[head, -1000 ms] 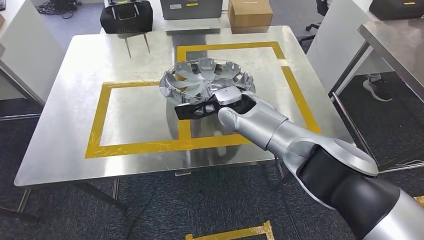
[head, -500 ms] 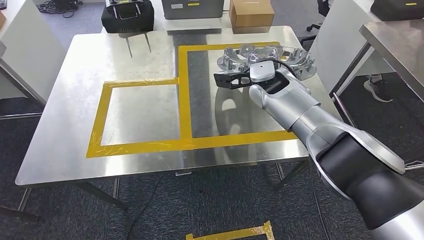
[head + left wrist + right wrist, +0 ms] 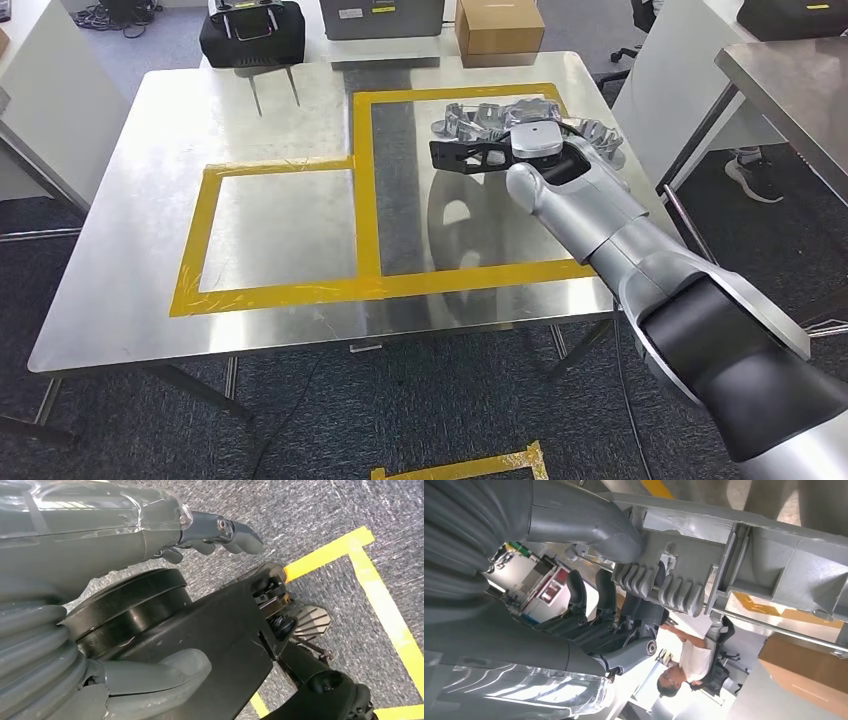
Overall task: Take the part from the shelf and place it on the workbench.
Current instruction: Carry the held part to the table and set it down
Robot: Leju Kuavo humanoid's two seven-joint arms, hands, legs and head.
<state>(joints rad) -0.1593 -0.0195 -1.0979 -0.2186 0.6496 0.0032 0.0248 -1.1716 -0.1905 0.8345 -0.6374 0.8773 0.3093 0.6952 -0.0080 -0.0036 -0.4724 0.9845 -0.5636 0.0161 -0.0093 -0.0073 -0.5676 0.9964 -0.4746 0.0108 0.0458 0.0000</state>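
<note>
The part [image 3: 480, 118] is a round silver wheel cover, and it sits over the far right side of the workbench [image 3: 120, 250], inside the bigger yellow tape square [image 3: 365, 200]. The head view does not tell if it rests on the metal top or hangs just above it. The right hand [image 3: 535, 150] is at its near edge, and the shiny arm hides part of the rim from above. The right wrist view gets much closer: the thick grey thumb [image 3: 589, 522] presses on a ribbed bit of the part [image 3: 704, 565], and the dark fingers [image 3: 589, 605] curl in on its other side, so the hand grips the rim. That view also shows a person [image 3: 686, 667] far off in the room and a brown box [image 3: 804, 675]. The left hand [image 3: 150, 595] hangs low over the grey carpet [image 3: 310, 520] with yellow floor tape [image 3: 385, 610]; its fingers [image 3: 225, 530] hold nothing and look loosely bent. Past the far edge of the bench, the head view shows a black case [image 3: 250, 35] and a cardboard box [image 3: 500, 28]. Another metal table [image 3: 790, 90] stands on the right.
</note>
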